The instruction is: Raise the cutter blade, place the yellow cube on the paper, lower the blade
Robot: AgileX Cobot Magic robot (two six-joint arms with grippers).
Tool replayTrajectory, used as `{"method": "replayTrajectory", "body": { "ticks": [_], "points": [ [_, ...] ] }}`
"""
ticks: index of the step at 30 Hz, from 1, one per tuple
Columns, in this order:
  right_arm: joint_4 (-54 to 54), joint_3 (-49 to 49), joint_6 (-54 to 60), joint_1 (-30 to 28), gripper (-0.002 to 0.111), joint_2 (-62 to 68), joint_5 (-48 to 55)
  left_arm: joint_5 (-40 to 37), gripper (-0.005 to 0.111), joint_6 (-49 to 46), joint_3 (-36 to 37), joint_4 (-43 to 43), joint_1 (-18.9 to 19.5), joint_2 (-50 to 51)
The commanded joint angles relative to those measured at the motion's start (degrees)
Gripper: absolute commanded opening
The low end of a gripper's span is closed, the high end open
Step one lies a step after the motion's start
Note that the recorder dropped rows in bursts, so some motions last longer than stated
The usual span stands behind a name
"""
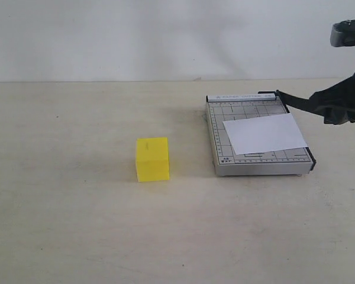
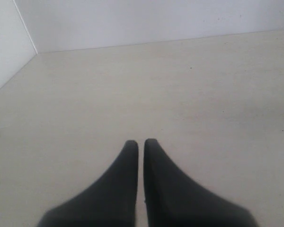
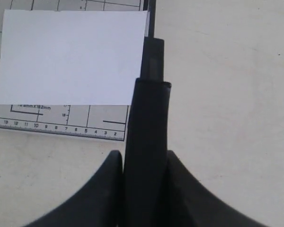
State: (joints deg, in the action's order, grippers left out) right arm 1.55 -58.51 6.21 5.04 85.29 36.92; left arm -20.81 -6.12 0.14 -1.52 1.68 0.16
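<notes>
The yellow cube (image 1: 152, 159) rests on the table, left of the grey gridded cutter base (image 1: 222, 118). The white paper (image 1: 264, 134) lies on that base, slightly askew and reaching its right edge. The cutter blade (image 1: 296, 102) angles up from its hinge at the base's far right corner, lifted off the base. My right gripper (image 1: 334, 106) is shut on the blade's thick black handle (image 3: 146, 123), which fills the gap between the fingers, beside the paper (image 3: 71, 56). My left gripper (image 2: 141, 142) is shut on nothing over bare table, and it is out of the exterior view.
A pale wall runs along the back of the beige table (image 1: 77, 225). In the left wrist view a wall corner (image 2: 26, 33) shows beyond the tabletop. The base's ruler edge (image 3: 61, 120) faces the table's front.
</notes>
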Motion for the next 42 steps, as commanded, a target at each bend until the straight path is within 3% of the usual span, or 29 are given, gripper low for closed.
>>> {"method": "replayTrajectory", "body": {
  "ticks": [1,4,5,10,13,15,21,32,42],
  "points": [
    [-0.8,-1.5,3.7,0.2,0.019,-2.0,-7.9,0.5,0.004,0.3,-0.1,0.2,0.0,-0.2],
    [0.8,-1.3,4.8,0.2,0.064,-2.0,-6.8,0.5,0.004,0.3,-0.1,0.2,0.0,-0.2],
    [1.1,-0.8,5.1,0.2,0.067,-2.3,-7.4,0.5,0.004,0.3,-0.1,0.2,0.0,-0.2],
    [2.4,10.3,5.3,0.2,0.052,-10.8,-19.8,0.5,0.004,0.3,-0.1,0.2,0.0,-0.2],
    [6.1,26.9,5.3,0.2,0.052,-25.5,-33.2,0.5,0.004,0.3,-0.1,0.2,0.0,-0.2],
    [7.1,34.0,4.7,0.2,0.048,-32.9,-35.2,0.5,0.004,0.3,-0.1,0.2,0.0,-0.2],
    [8.7,43.3,-3.9,0.3,0.000,-54.2,-42.0,0.5,0.004,0.3,-0.1,0.2,0.0,-0.2],
    [8.6,43.5,-4.4,0.2,0.000,-64.6,-32.1,0.5,0.004,0.3,-0.1,0.2,0.0,-0.2],
    [9.0,50.7,-11.1,0.2,0.000,-64.6,-35.2,0.5,0.004,0.3,-0.1,0.2,0.0,-0.2]
  ]
}}
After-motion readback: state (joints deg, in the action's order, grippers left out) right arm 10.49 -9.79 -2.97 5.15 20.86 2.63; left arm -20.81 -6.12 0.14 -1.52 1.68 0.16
